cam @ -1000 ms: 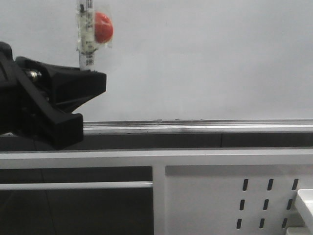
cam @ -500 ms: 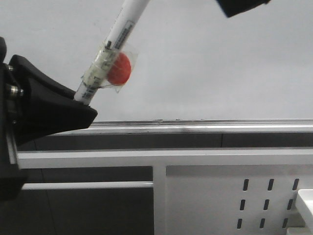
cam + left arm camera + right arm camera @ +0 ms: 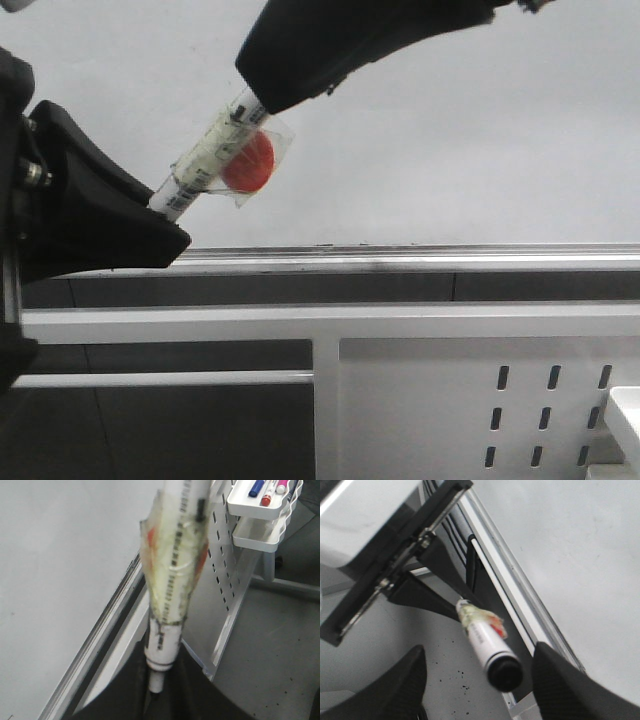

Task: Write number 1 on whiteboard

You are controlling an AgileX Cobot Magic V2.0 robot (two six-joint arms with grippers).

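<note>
Front view: left gripper [image 3: 165, 215] clamps marker [image 3: 215, 150] by its lower end; right gripper [image 3: 477, 680] spread wide around cap. Whiteboard [image 3: 450, 130] blank behind. Marker likely light, stiff, slick; grip at lower end.

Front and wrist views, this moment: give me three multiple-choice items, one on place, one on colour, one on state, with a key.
1. Where is the marker's lower end?
A. in the left gripper
B. lying on the board's rail
C. in the white basket

2. What colour is the round piece taped to the marker?
A. blue
B. red-orange
C. green

3. How does the right gripper stand?
A. shut on the marker
B. open, fingers either side of the marker's dark end
C. out of view

Key: 1 A, the front view shows the barrel running down into it. 2 B, it shows through the clear tape. 3 B, the right wrist view shows gaps beside the cap.
</note>
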